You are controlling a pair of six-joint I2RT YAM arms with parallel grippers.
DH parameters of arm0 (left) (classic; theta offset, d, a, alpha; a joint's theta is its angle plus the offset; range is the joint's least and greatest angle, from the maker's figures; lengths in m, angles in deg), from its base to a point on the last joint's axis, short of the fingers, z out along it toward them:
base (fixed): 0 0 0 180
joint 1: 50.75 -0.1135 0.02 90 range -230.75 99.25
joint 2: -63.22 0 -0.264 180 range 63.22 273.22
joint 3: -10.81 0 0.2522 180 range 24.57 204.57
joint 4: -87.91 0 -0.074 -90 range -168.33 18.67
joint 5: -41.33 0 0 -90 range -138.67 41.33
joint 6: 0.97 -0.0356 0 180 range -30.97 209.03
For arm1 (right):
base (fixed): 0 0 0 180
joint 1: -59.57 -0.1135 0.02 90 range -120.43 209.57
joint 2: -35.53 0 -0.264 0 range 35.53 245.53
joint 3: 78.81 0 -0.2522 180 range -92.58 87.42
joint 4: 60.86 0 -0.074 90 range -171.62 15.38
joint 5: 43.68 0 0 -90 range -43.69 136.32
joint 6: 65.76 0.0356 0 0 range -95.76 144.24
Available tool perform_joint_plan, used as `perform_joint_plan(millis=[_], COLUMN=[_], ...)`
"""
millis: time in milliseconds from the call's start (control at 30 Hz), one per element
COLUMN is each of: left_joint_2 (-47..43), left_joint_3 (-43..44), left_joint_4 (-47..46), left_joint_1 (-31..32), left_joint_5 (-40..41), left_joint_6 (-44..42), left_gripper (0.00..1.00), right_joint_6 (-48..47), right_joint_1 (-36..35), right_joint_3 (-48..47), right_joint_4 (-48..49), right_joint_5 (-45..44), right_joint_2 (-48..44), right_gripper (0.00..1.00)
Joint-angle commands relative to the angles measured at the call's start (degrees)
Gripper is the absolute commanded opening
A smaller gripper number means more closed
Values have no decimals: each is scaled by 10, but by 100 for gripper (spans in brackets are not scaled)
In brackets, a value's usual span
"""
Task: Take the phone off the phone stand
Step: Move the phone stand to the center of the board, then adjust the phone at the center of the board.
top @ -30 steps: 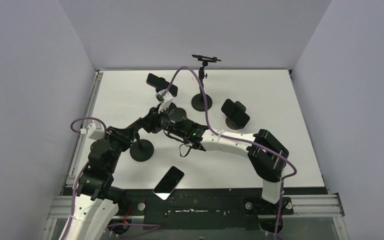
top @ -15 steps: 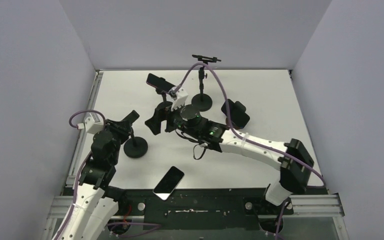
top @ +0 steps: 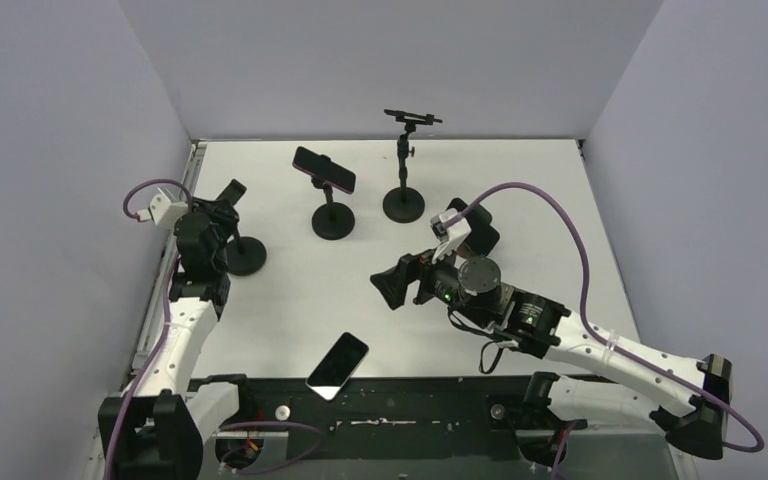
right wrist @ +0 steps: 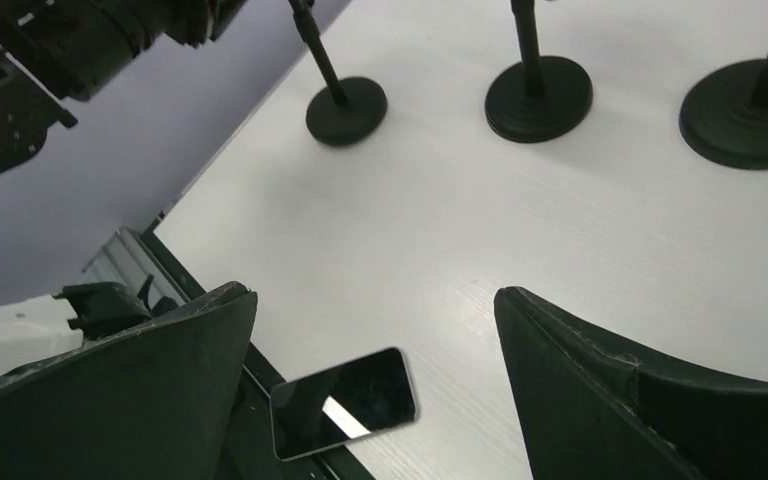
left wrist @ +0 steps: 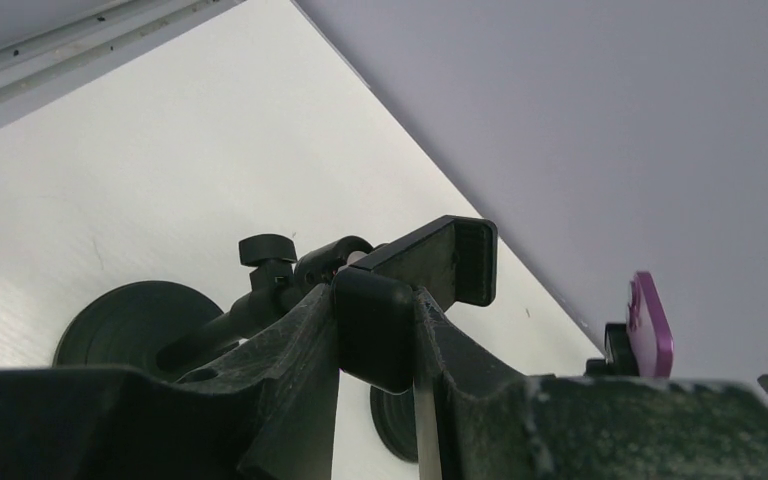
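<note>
A black phone [top: 338,365] lies flat on the table by the front edge, and shows between my right fingers [right wrist: 343,400]. A second, purple-edged phone [top: 324,170] sits clamped in a phone stand [top: 333,222] at mid-back; its purple edge [left wrist: 652,325] also shows in the left wrist view. My left gripper [top: 222,205] [left wrist: 375,295] is shut on the black clamp head [left wrist: 430,262] of another stand [top: 245,257] at the left, which carries no phone. My right gripper [top: 405,280] [right wrist: 375,295] hangs open over the table's middle, holding nothing.
A tall stand [top: 403,205] with an empty clamp stands at the back. A fourth black holder [top: 470,225] sits behind my right wrist. Three round bases [right wrist: 346,110] [right wrist: 539,97] [right wrist: 750,110] line the far side. Walls close in left, right and back.
My right gripper opened and pulled back right and toward the front, away from the stand with the purple-edged phone. My left arm carried its stand to the left.
</note>
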Motion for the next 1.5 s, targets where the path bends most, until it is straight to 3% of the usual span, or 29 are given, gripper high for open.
perform_joint_plan(millis=[0, 200, 300, 367, 533, 767, 933, 1100, 1167, 1300, 1467], left_joint_2=[42, 68, 55, 45, 18, -65, -128, -199, -232, -272, -310], left_joint_3=[5, -27, -31, -25, -1, 44, 45, -13, -47, -82, -117], left_joint_4=[-239, -266, -235, -205, -109, 133, 266, 318, 318, 359, 413], left_joint_1=[-48, -98, -98, -98, -97, -79, -40, 36, 55, 74, 93], left_joint_5=[-60, -107, -110, -111, -101, -62, -56, -100, -144, -208, -228], left_joint_6=[26, 65, 58, 49, 33, 20, 28, 85, 117, 143, 146], left_gripper=[0, 3, 31, 43, 63, 78, 80, 80, 75, 67, 60], right_joint_6=[4, -3, -7, -10, -21, -28, -22, -27, -30, -11, 15], right_joint_1=[-9, -14, -16, -16, -15, -16, -18, -34, -54, -101, -144], right_joint_3=[25, 29, 31, 26, 11, 24, 58, 94, 108, 130, 150], right_joint_4=[-72, -105, -104, -104, -106, -103, -65, -27, -14, 13, 78], right_joint_5=[-35, -43, -43, -41, -36, -25, 10, 48, 45, 29, 34], right_joint_2=[-53, -77, -76, -71, -62, -45, -20, 39, 66, 111, 175], right_gripper=[93, 93, 93, 93, 93, 93, 93, 85, 77, 71, 63])
